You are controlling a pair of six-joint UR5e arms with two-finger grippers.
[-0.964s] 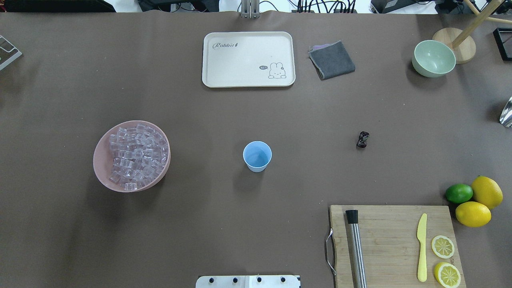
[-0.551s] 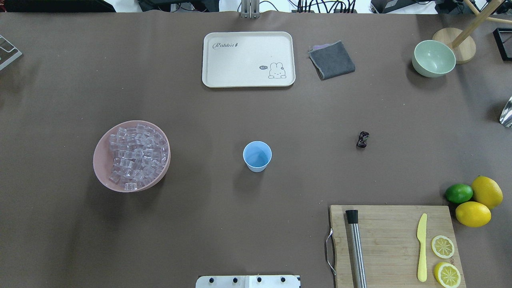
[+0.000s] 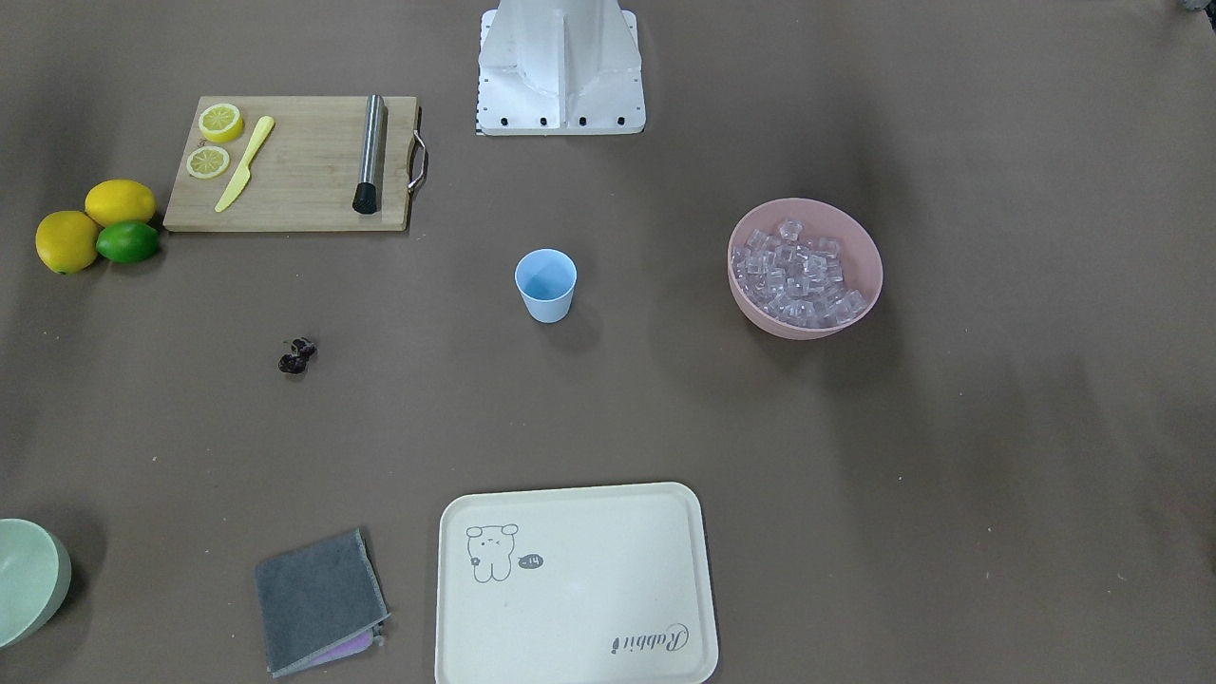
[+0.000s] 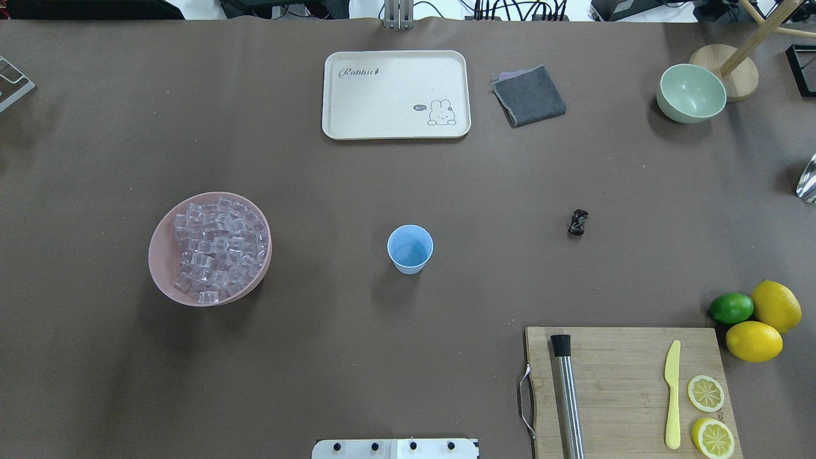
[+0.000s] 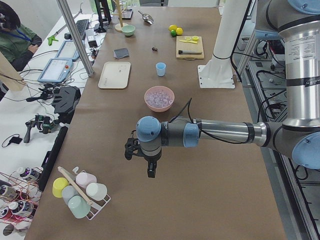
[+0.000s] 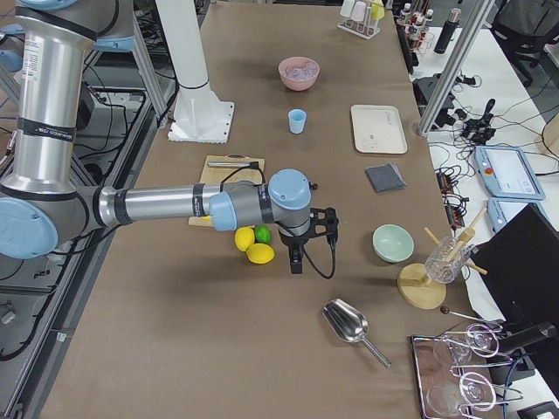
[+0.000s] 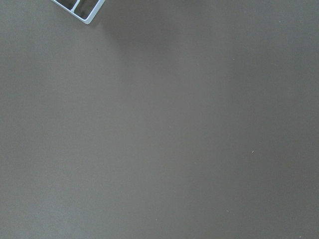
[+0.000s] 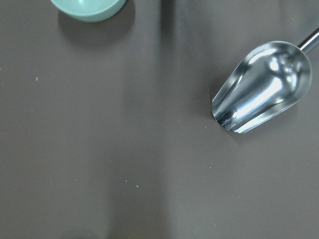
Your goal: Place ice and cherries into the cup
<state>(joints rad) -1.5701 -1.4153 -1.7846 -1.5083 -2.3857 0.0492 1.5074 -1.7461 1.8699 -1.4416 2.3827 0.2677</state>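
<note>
The light blue cup [image 4: 410, 248] stands upright and empty at the table's middle, also in the front-facing view [image 3: 546, 285]. The ice [image 4: 217, 245], many clear cubes, fills the pink bowl [image 4: 159, 261] to the cup's left. The dark cherries [image 4: 578, 222] lie on the table to the cup's right. My left gripper [image 5: 150, 171] hangs over bare table far beyond the pink bowl, seen only in the exterior left view. My right gripper [image 6: 297, 260] hangs near the lemons and a metal scoop, seen in the exterior right view. I cannot tell whether either is open.
A cream tray [image 4: 395, 94], grey cloth [image 4: 529, 95] and pale green bowl [image 4: 691, 92] sit at the far side. A cutting board [image 4: 625, 382] holds a knife, lemon slices and a metal rod. Two lemons and a lime [image 4: 731, 308] lie beside it. A metal scoop [image 8: 261, 87] lies under the right wrist.
</note>
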